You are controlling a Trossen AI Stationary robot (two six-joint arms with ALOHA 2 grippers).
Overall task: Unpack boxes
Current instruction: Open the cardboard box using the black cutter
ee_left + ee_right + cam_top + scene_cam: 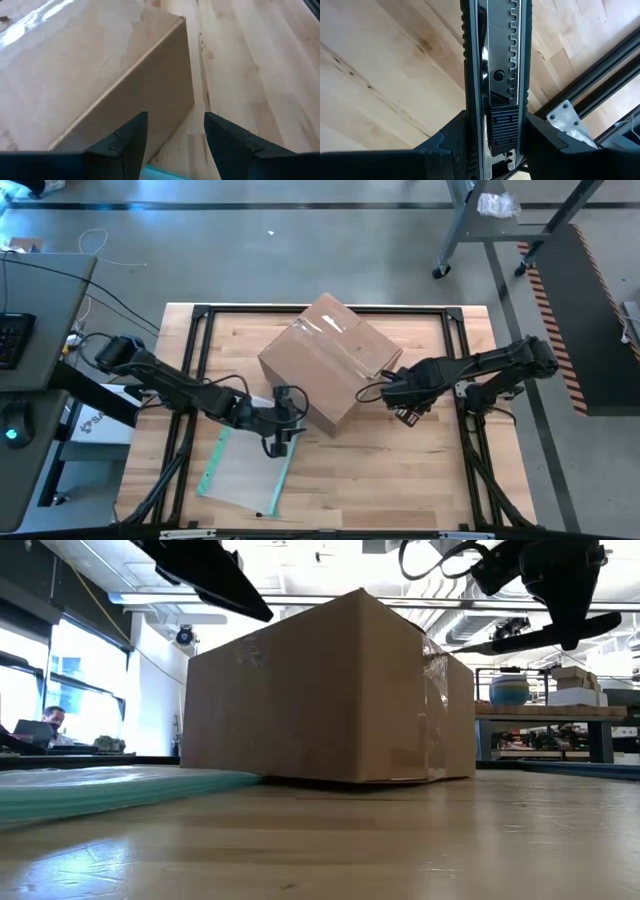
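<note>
The brown cardboard box [325, 360] rests on its bottom in the middle of the wooden table, with clear tape along its top seam [335, 330]. My left gripper [284, 430] hovers open at the box's near-left corner [182, 22], nothing between its fingers. A flat clear pouch with a teal edge [245, 470] lies on the table below it. My right gripper [402, 405] hangs just off the box's right side, shut on a black utility knife [495, 60]. My right gripper pinches the utility knife's handle at its ribbed slider [502, 125] between the two fingers. The fingers come from above, pointing steeply down, and lie across the knife. The knife [545, 635] is lifted clear of the table, roughly level.
A black metal frame [200, 310] borders the tabletop, and its rail [590, 95] runs under my right arm. Bare wood [400, 480] lies at the near right. A desk with a keyboard [15, 340] stands beyond the left edge.
</note>
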